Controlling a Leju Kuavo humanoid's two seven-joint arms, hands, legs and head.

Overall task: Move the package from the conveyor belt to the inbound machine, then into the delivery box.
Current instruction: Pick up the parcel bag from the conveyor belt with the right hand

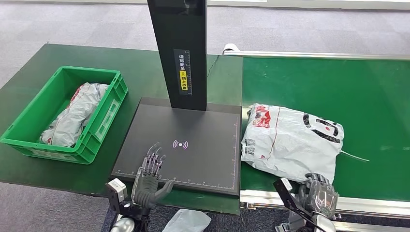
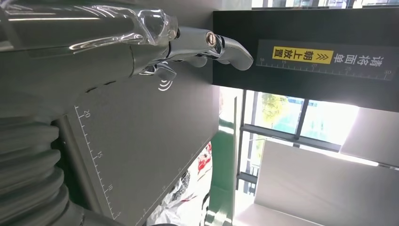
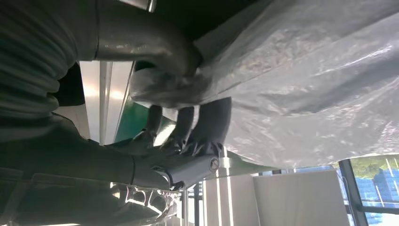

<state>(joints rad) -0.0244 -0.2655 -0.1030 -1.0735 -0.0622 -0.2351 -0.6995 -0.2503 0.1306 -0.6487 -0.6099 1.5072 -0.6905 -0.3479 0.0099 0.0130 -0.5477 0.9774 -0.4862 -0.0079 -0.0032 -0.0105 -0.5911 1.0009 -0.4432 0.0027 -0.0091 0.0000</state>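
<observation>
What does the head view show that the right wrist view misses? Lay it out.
Head view alone: the green crate holding a bagged parcel, the black scanner platform with its upright post, and the left hand open over the platform's near edge. Right wrist view alone: thumb and fingers pinching the plastic's edge. Both: the right hand at the white package on the green conveyor belt.

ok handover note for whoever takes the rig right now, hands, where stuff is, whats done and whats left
Right hand: gripping the near edge of the white package, thumb and fingers pinching the plastic in the right wrist view.
Left hand: holds nothing, fingers extended over the near part of the inbound machine's black plate.
Package lies on the green conveyor belt, beside the plate.
Green delivery box sits left of the machine with a bagged parcel inside.
Done: grasp on the package.
Left: lift it to the plate, then move it into the box.
</observation>
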